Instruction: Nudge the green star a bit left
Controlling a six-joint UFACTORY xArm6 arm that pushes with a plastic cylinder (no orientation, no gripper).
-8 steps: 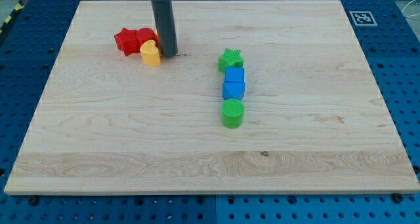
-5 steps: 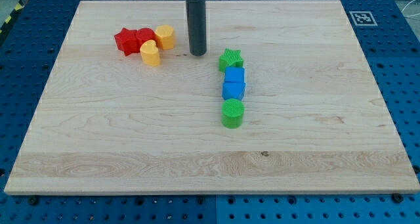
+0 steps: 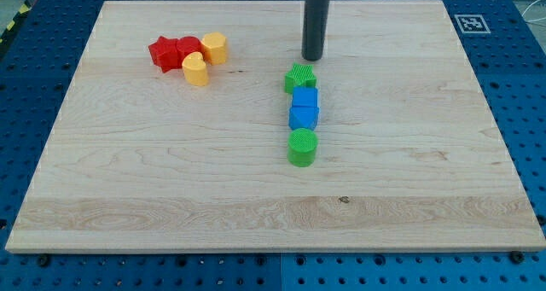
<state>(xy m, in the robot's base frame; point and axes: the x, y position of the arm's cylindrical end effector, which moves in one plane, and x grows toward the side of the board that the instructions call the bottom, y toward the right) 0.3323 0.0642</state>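
Wooden board (image 3: 171, 171) on blue pegboard. Item one: green star (image 3: 299, 76), near board centre, heading a column over two blue blocks (image 3: 304, 108) and a green cylinder (image 3: 302, 147). Our tip (image 3: 312, 58) sits just above the star, slightly to the view's right; we carry no pincer. Risk: pushing from above would shove the star down into the blue blocks, not left.
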